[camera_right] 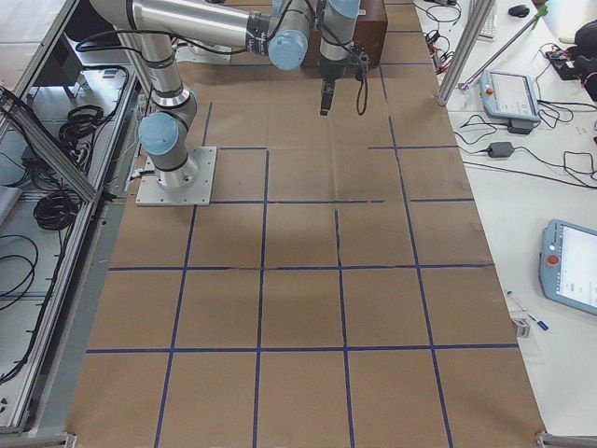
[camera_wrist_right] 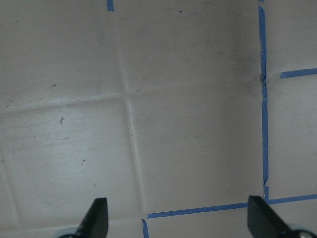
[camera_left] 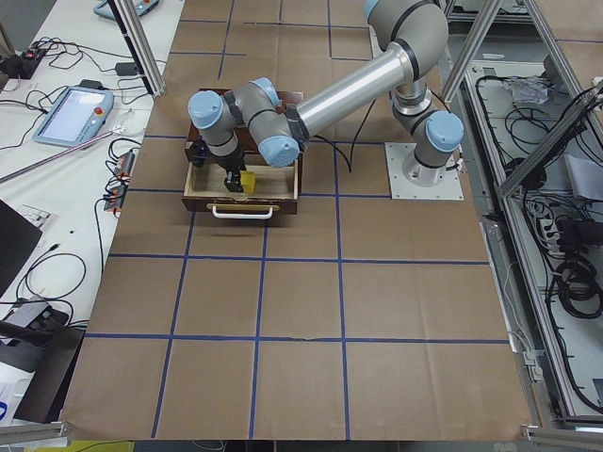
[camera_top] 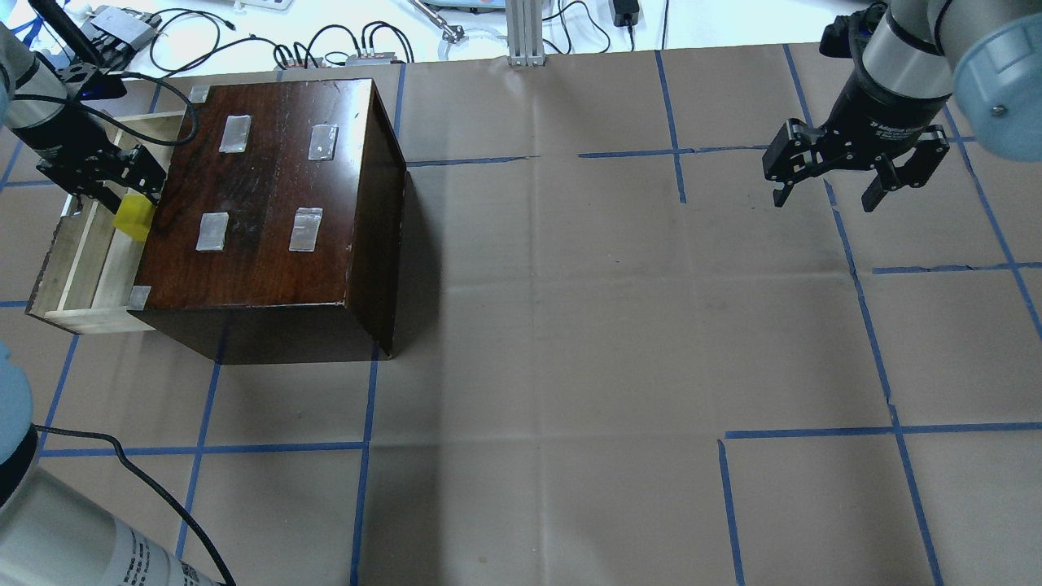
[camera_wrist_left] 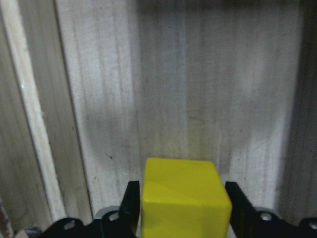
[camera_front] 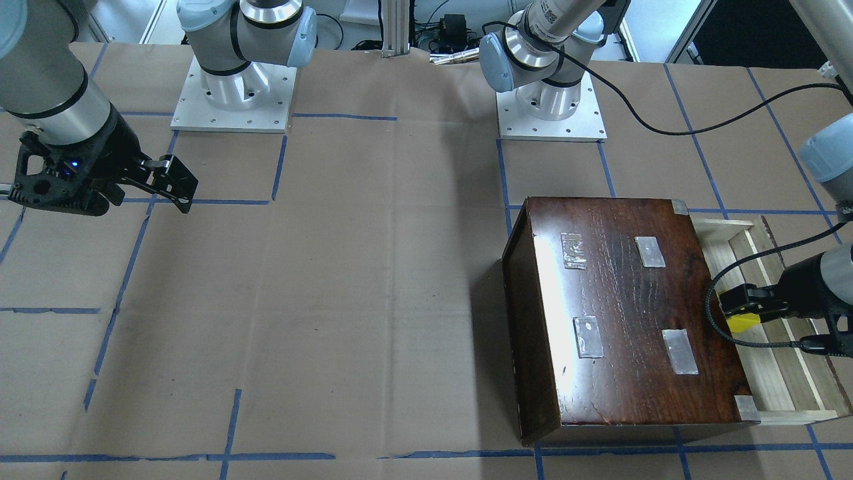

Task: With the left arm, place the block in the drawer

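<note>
Brown paper lined with blue tape covers the table (camera_top: 570, 325), where the left gripper (camera_front: 746, 308) is clamped on the yellow block (camera_front: 744, 323) over the open drawer (camera_top: 50, 268) of the dark box (camera_top: 277, 187), while the right gripper (camera_top: 824, 201) hangs well apart, spread wide and holding nothing.

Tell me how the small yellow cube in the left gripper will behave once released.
The small yellow cube looks rigid: its edges are crisp between the left gripper's fingers. Flat faces suggest it won't roll on the pale wooden drawer floor.
</note>
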